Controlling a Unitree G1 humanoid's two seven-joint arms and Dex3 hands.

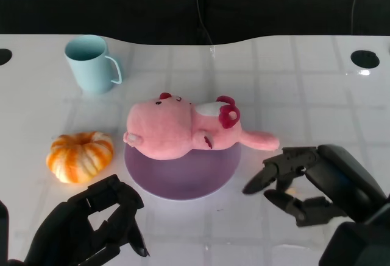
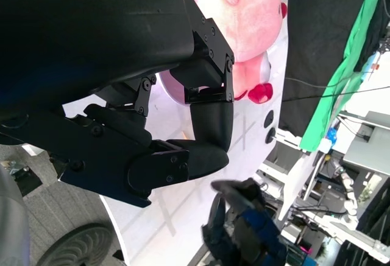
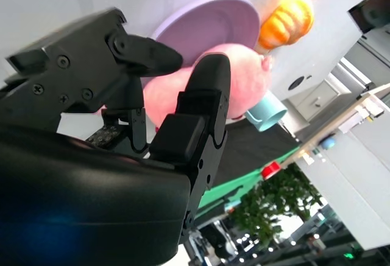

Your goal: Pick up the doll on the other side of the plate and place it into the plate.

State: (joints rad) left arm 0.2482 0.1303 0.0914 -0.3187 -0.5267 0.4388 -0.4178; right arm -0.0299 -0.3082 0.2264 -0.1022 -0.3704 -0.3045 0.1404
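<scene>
At the near right of the bench point(image 1: 304, 83), the right hand point(image 1: 292, 184) hovers empty, fingers spread and curved, its forearm cut off by the frame edge. Near left, the left hand point(image 1: 100, 223) is also empty, fingers curled loosely apart. Between and beyond them the pink doll point(image 1: 183, 129) lies on the purple plate point(image 1: 183, 171), hiding its far rim. Farther left sit an orange pumpkin point(image 1: 80, 155) and a blue cup point(image 1: 91, 64)
</scene>
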